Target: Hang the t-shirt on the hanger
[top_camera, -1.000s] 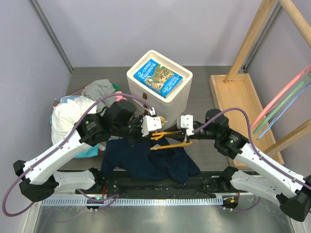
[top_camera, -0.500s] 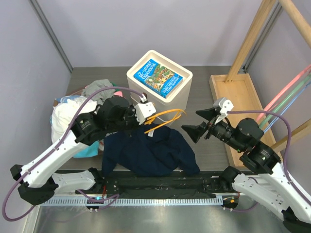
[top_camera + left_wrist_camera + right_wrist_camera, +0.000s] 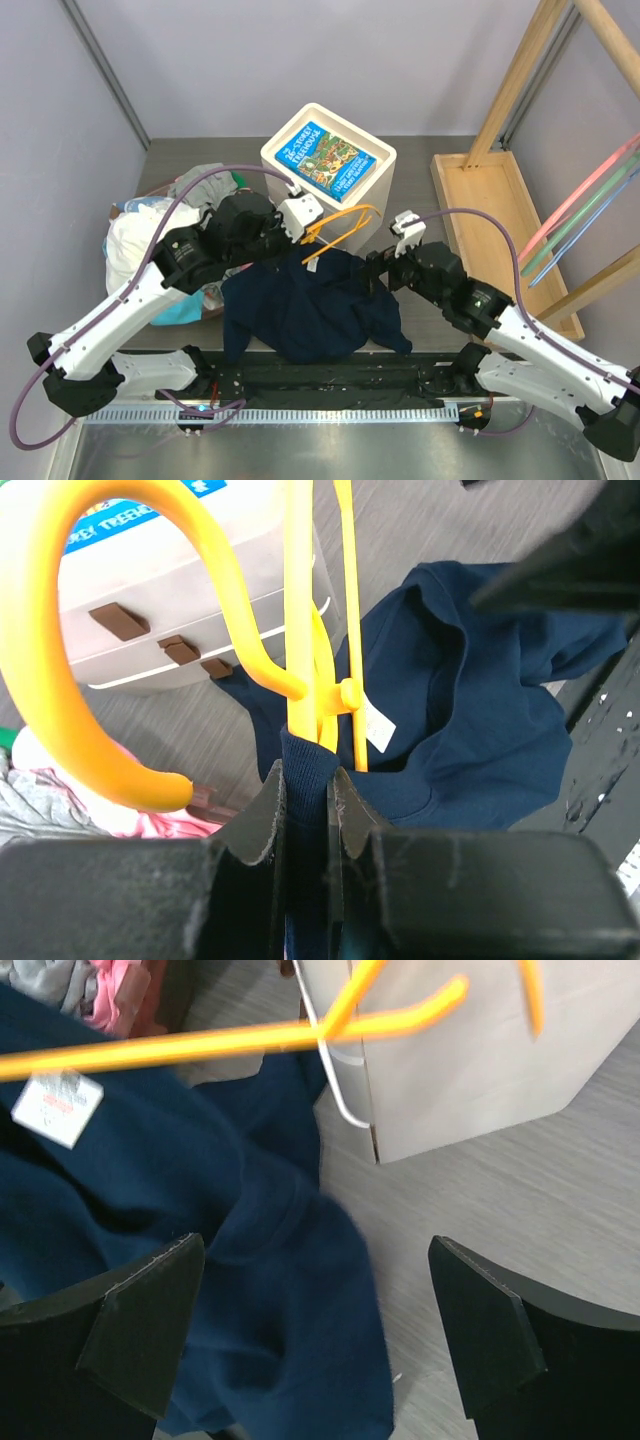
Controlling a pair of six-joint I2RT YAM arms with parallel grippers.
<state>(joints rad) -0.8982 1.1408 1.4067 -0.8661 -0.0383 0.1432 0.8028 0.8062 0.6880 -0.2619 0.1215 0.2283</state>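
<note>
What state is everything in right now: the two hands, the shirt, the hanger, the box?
left hand: shut, pinching hanger and t-shirt collar together.
right hand: open, empty, over the t-shirt.
hanger: held aloft, tilted.
t-shirt: collar raised, rest crumpled in a heap.
white box: book lying on top.

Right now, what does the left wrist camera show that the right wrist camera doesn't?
Left wrist only: the curved hook of the hanger, and the left gripper shut on it with the t-shirt pinched in. Both: the right gripper, open above the shirt's edge, t-shirt, the hanger's orange bars and the white box.
</note>
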